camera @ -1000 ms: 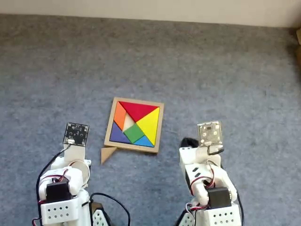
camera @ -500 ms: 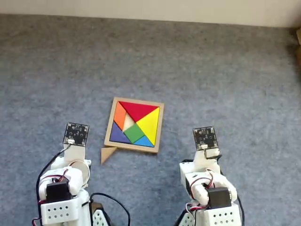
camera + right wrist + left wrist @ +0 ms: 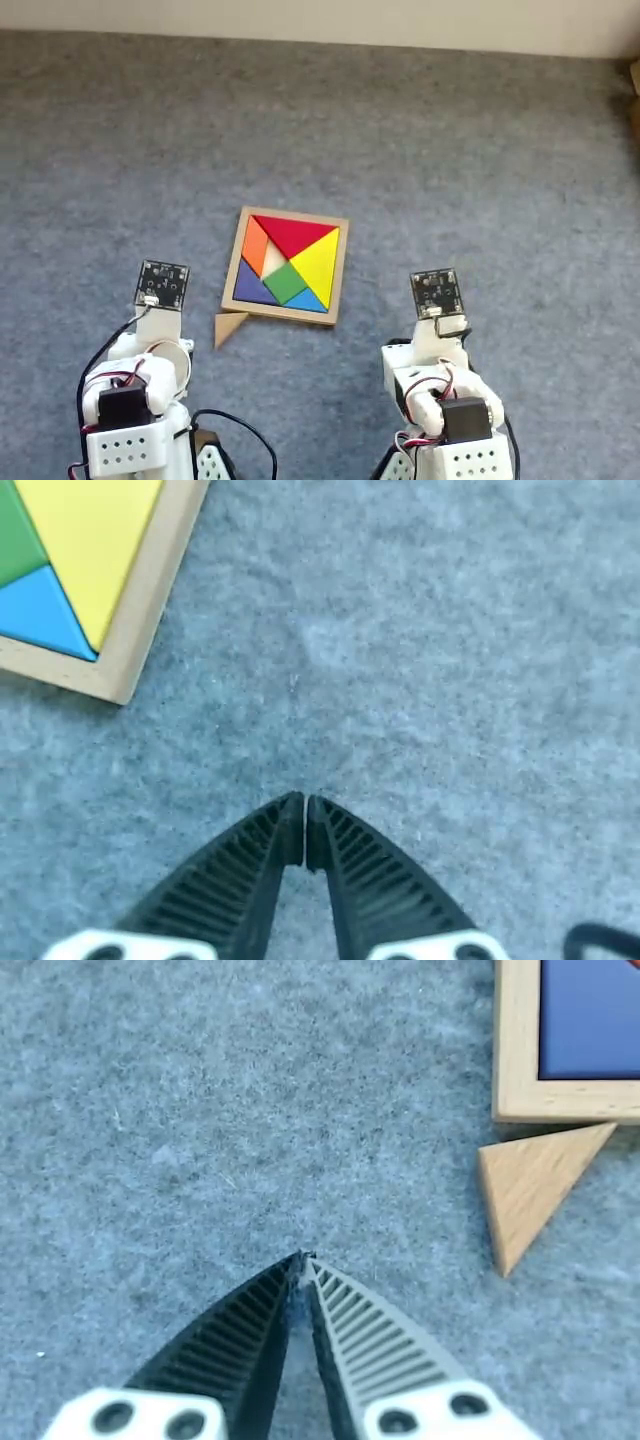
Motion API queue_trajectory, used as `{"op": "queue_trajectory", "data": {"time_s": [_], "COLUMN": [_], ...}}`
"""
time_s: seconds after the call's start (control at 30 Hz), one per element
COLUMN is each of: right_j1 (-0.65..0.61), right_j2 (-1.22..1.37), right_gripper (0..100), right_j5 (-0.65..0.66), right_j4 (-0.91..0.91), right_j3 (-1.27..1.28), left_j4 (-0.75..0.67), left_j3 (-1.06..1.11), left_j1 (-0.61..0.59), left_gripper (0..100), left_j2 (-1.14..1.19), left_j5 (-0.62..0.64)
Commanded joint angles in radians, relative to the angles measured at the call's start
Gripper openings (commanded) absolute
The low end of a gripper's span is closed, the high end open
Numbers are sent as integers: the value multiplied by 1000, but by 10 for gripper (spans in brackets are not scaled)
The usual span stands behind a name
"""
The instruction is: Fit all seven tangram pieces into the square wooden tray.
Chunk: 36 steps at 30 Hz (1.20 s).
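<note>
From above, the square wooden tray holds pieces in red, yellow, green, orange, purple and light blue around one pale bare patch, with a plain wooden triangle on the carpet just beside its corner. The left wrist view has the left gripper pinched together and empty, near that triangle off the tray's corner. The right wrist view has the right gripper likewise closed and empty, near the tray's yellow-and-blue corner.

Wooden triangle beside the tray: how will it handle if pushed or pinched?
The wooden triangle looks flat and solid, so probably stiff and light; it shouldn't roll or tip. The fuzzy grey mat likely adds drag, so a push may pivot it rather than slide it straight. Lying flat, its thin edges probably offer little to pinch.
</note>
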Motion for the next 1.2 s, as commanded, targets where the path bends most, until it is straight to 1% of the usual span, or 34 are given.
{"op": "queue_trajectory", "data": {"time_s": [0.0, 0.07, 0.1, 0.2, 0.23, 0.27, 0.4, 0.5, 0.57, 0.67, 0.8, 0.9, 1.03, 1.17], "right_j1": [15, 15, 15, 15, 15, 15, 13, 13, 13, 8, 8, 8, 8, 7], "right_j2": [-21, -21, -21, -21, -21, -21, -21, -22, -22, -22, -22, -22, -22, -22], "right_gripper": [27, 27, 27, 27, 27, 27, 27, 27, 27, 27, 27, 27, 27, 27], "right_j5": [-3, -3, -5, -5, -5, -5, -5, -5, -5, -5, -5, -5, -5, -5], "right_j4": [8, 8, 8, 8, 8, 8, 8, 8, 8, 8, 8, 8, 8, 8], "right_j3": [105, 105, 105, 105, 105, 105, 105, 105, 105, 105, 105, 105, 105, 105], "left_j4": [6, -3, -11, -29, -29, -29, -11, 77, 78, 77, 77, 77, 64, -48], "left_j3": [-42, -71, -91, -137, -154, -173, -269, -337, -346, -369, -458, -538, -602, -615], "left_j1": [-38, -54, -47, -39, -39, -39, -38, 2, 21, 70, 120, 168, 274, 361], "left_gripper": [8, 11, 11, 11, 11, 11, 11, 11, 11, 37, 134, 181, 185, 185], "left_j2": [-44, -44, -44, -44, -44, -44, -42, -38, 5, 145, 380, 532, 707, 860], "left_j5": [5, -6, -49, -302, -364, -377, -339, -342, -377, -390, -379, -322, -272, -184]}}
